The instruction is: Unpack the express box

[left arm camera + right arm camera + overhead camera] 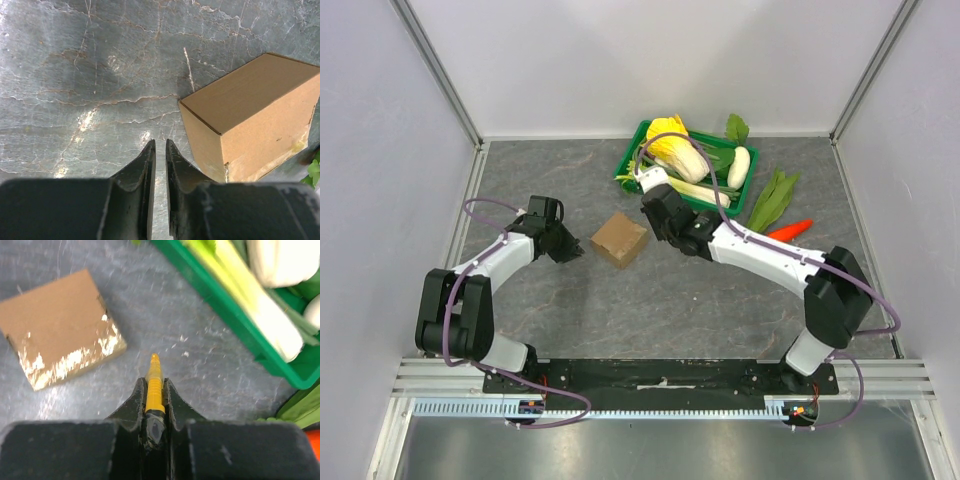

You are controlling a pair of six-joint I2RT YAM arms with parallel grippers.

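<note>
The express box (620, 240) is a small brown cardboard box, closed, on the grey stone-patterned table between my two grippers. In the left wrist view the box (255, 110) lies ahead and to the right. My left gripper (570, 248) (160, 142) is just left of the box, with its jaws nearly together and nothing between them. My right gripper (658, 215) (154, 381) hovers right of the box and is shut on a yellow ribbed cutter tool (154, 375) that pokes forward past the fingertips. The box (60, 325) shows glossy tape on its near side.
A green plastic crate (628, 158) (215, 295) with cabbage, leeks and white radish stands behind the right gripper. Leafy greens (772, 200) and a carrot (790, 230) lie right of it. White walls with metal posts enclose the table.
</note>
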